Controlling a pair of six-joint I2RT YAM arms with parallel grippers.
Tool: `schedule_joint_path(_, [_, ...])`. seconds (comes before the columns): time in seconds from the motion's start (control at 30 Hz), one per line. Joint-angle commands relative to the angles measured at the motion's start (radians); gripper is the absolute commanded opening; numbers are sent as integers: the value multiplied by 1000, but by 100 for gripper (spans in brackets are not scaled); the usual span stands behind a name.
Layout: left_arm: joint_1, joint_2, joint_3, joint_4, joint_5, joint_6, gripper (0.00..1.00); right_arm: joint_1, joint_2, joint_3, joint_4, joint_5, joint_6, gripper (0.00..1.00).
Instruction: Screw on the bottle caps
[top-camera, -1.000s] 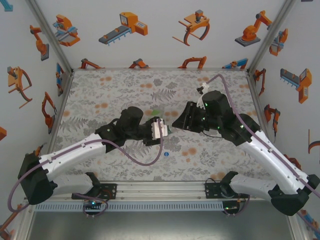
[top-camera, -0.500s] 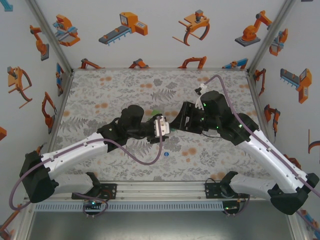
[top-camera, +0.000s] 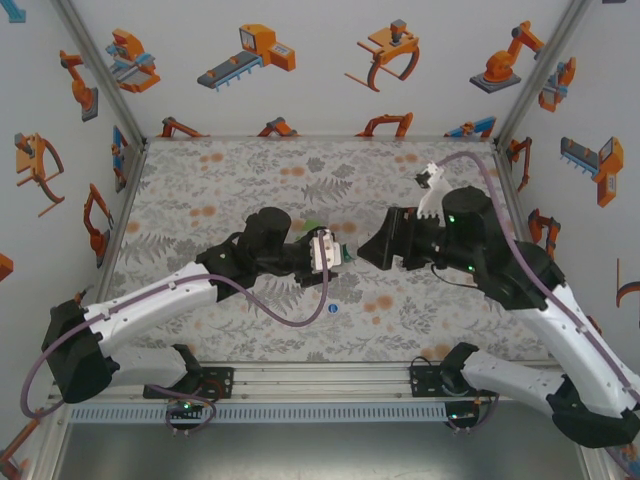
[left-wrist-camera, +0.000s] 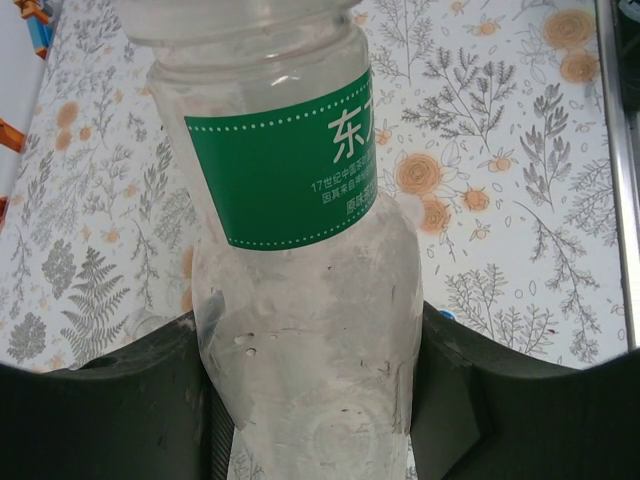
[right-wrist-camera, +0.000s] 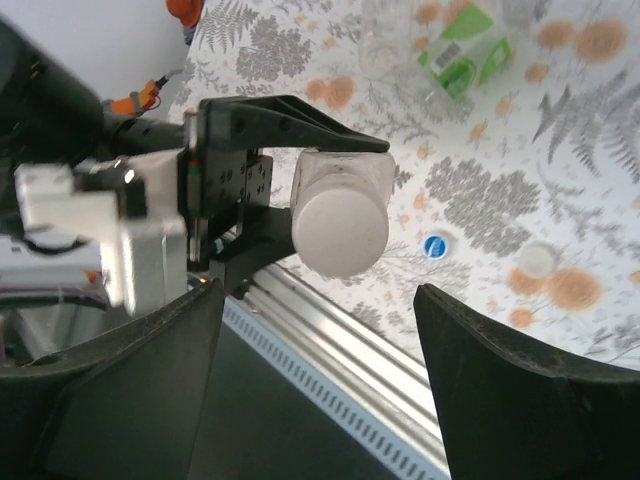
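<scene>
Bottle (left-wrist-camera: 300, 330) clamped in left gripper (top-camera: 328, 252), lying level, long axis aimed at right gripper (right-wrist-camera: 318, 295); right jaws apart, white cap (right-wrist-camera: 340, 232) dead ahead, probably seated.

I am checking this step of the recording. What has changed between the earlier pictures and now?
The right gripper opened, came off the white cap of the bottle and drew back to the right. The left gripper stays shut on the bottle, at the same place over the mat.
</scene>
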Motion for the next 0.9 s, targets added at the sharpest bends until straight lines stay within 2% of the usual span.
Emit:
schedule_joint_path(0.0, [1,-10,42,-72,71,8,0,3,-50,18,-3,-55,-308,67])
schedule_joint_path(0.1, [2,-22,42,-117,135,32,0,3,-97,-15,46,-139,-534,62])
schedule_joint_path(0.2, [2,-36,47,-170,202,55,0,3,-127,-42,74,-261,-754,62])
schedule_joint_path(0.4, [1,-61,58,-265,325,92,0,4,-47,29,-93,-503,-1075,67])
schedule_joint_path(0.57, [1,-64,72,-315,362,94,0,4,27,65,-147,-585,-1150,71])
schedule_joint_path(0.87, [1,-63,74,-321,370,86,0,5,82,39,-102,-600,-1157,72])
